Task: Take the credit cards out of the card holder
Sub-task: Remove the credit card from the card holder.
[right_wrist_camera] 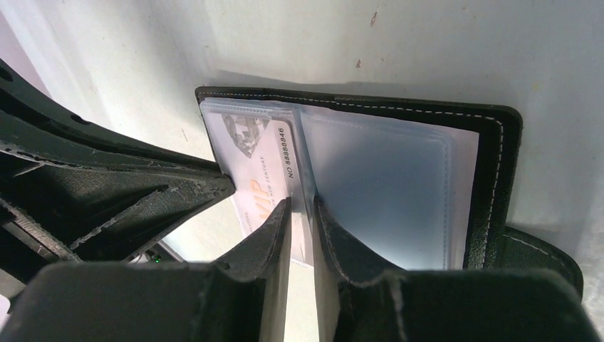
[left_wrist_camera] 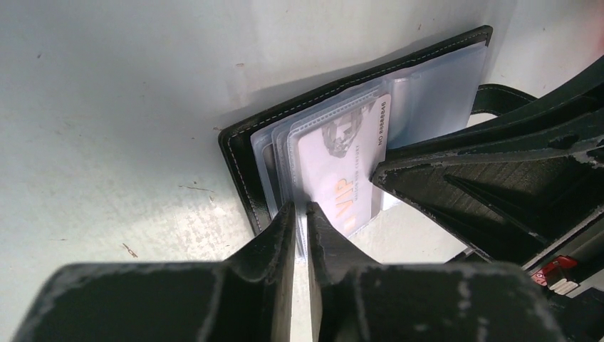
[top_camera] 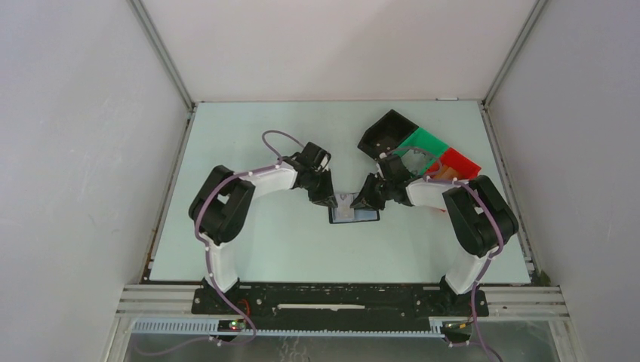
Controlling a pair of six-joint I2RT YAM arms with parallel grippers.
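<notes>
Pale worktop [top_camera: 249,249] carries the open holder [right_wrist_camera: 498,178]. Over it, my left jaws pinch the card's sleeve by its outer edge; my right jaws are at the card's edge by the fold. Extraction is beginning: next, I judge, a straight outward pull.

The credit card [left_wrist_camera: 342,164] in the card holder [left_wrist_camera: 246,178] bears orange "VIP" and, along its edge, "NO 88888846" beside small print ending "CENTURY".

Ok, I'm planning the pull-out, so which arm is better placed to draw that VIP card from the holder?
Right. The right fingers are at the VIP card's edge by the fold, so it could probably pull straight out. The left fingers grip the clear sleeve's outer edge, better for bracing.
</notes>
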